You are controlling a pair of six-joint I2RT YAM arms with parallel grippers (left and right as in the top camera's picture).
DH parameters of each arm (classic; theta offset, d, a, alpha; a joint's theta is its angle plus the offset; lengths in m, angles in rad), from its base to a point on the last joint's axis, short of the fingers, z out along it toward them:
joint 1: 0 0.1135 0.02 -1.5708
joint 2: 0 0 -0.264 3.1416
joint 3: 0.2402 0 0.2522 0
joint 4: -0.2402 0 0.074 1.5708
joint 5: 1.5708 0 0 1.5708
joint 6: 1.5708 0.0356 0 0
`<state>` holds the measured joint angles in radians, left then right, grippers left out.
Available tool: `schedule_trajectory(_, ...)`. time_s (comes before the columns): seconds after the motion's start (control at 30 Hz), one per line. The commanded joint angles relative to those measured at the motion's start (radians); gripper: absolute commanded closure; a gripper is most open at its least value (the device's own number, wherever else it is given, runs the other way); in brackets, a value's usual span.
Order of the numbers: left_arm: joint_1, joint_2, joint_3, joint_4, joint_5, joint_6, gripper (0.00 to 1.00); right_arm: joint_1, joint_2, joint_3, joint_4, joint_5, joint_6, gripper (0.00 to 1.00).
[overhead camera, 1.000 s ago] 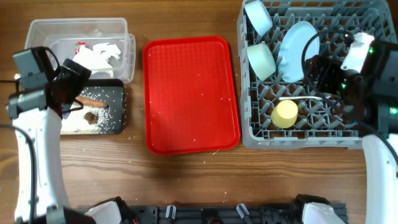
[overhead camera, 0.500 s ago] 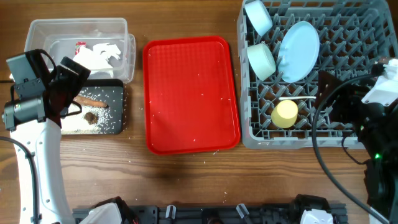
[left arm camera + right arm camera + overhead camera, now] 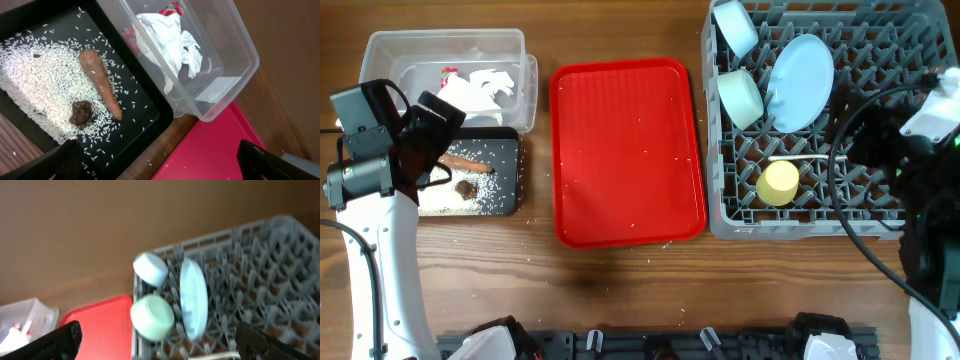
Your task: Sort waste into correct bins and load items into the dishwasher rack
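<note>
Crumpled white paper with red marks (image 3: 167, 37) lies in the clear tub (image 3: 380, 60). In the black tray (image 3: 510, 150) beside it are rice grains (image 3: 37, 87), a brown lump (image 3: 81, 112) and a carrot-like stick (image 3: 100, 82). The grey rack (image 3: 910, 40) holds a white bowl (image 3: 735, 25), a mint bowl (image 3: 741, 97), a blue plate (image 3: 800, 68), a yellow cup (image 3: 779, 183) and a spoon (image 3: 800, 158). My left gripper (image 3: 162, 165) hangs open and empty over the black tray's far left corner. My right gripper (image 3: 162, 342) is open and empty above the rack's right side.
A flat red serving tray (image 3: 625, 150) lies between the bins and the rack, with a few stray rice grains on it and on the wood near it. Both arms' white links stand at the table's left and right edges.
The right arm has drawn back to the right, away from the rack's middle. The left arm has shifted slightly up. Both grippers stay open.
</note>
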<state>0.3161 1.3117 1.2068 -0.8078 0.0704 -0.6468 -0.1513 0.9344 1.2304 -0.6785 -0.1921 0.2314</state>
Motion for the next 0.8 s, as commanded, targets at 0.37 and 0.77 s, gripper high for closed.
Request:
schedule_trajectory(0.37,0.002,-0.005,-0.005,0.002,0.008,0.023,0.0,0.096,-0.588,-0.894,0.661,0.095,-0.022,0.0)
schedule_trajectory(0.77,0.002,-0.005,-0.005,0.002,0.008,0.023,0.0,0.096,-0.909,-1.226,0.809,0.095,-0.023,0.01)
